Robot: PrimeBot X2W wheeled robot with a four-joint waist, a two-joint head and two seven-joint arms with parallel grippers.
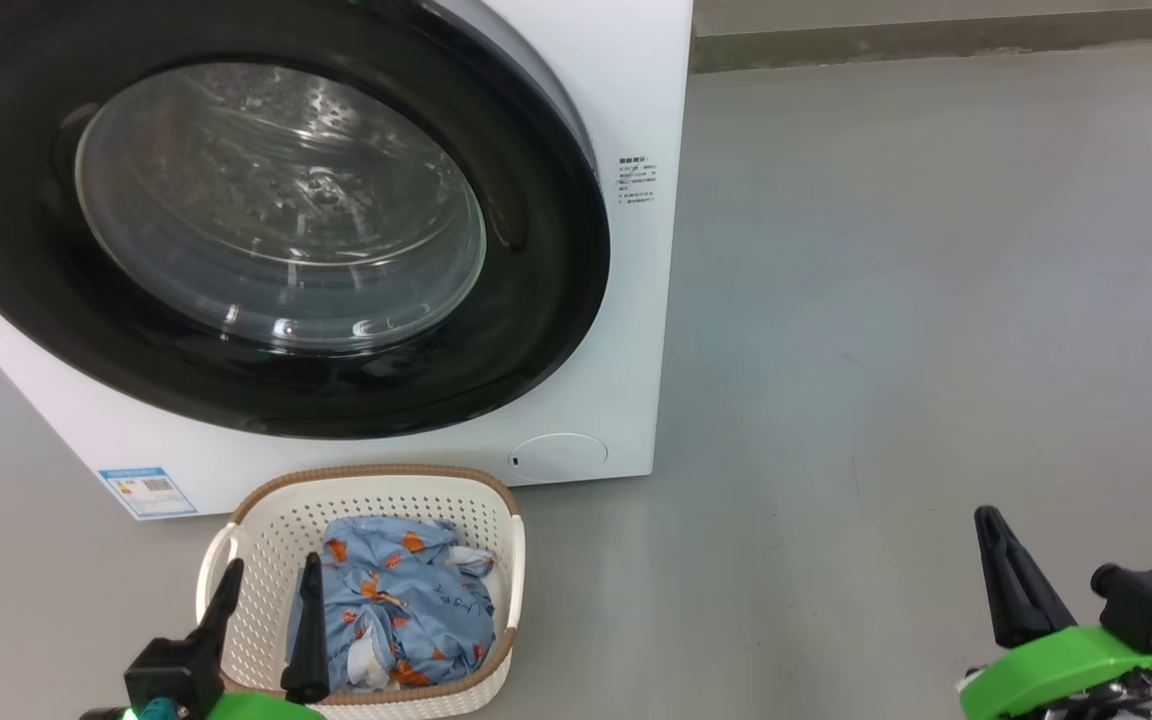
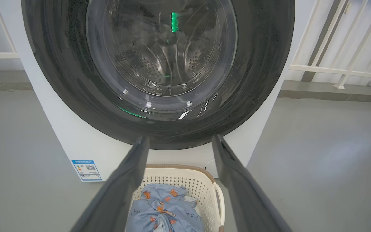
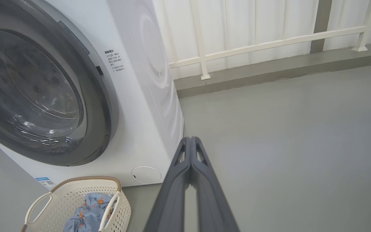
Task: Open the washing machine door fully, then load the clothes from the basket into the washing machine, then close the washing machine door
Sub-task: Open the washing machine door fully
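Observation:
The white washing machine stands ahead with its round black washing machine door closed against its front. On the floor in front of it sits the cream basket holding the light blue clothes. My left gripper hangs open over the basket's near left part, above the clothes, with nothing between its fingers. In the left wrist view the door fills the top, the basket and clothes lie between the left gripper fingers. My right gripper is shut and empty over bare floor, right of the machine.
Grey floor spreads to the right of the machine. A white railing on a low kerb runs behind. A blue energy sticker and a round flap sit low on the machine's front.

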